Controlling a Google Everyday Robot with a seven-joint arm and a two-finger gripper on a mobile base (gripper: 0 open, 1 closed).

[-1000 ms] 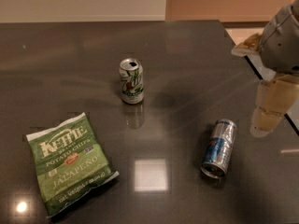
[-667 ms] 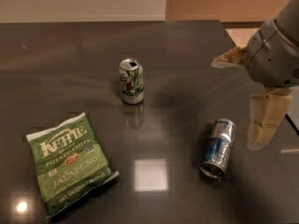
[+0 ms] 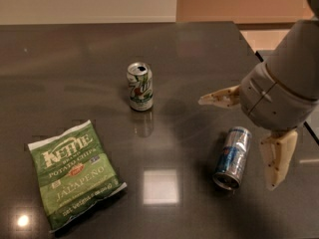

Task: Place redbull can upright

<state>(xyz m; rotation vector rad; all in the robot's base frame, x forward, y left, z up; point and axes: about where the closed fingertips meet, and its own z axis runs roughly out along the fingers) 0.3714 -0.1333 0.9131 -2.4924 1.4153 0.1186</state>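
Note:
The redbull can (image 3: 233, 157) is slim, silver and blue. It lies on its side on the dark table (image 3: 75, 63) at the right, its end facing the front. My gripper (image 3: 244, 138) hangs at the right, just above and to the right of the can. It is open and empty. One finger (image 3: 219, 98) points left beyond the can, the other finger (image 3: 275, 158) points down beside the can's right side. Neither finger touches the can.
A white and green soda can (image 3: 140, 86) stands upright in the middle of the table. A green Kettle chips bag (image 3: 75, 173) lies flat at the front left. The table's right edge (image 3: 251, 49) runs close behind my arm.
My gripper has moved left and down into view, from the right edge to just over the redbull can. The cans and the bag have not moved.

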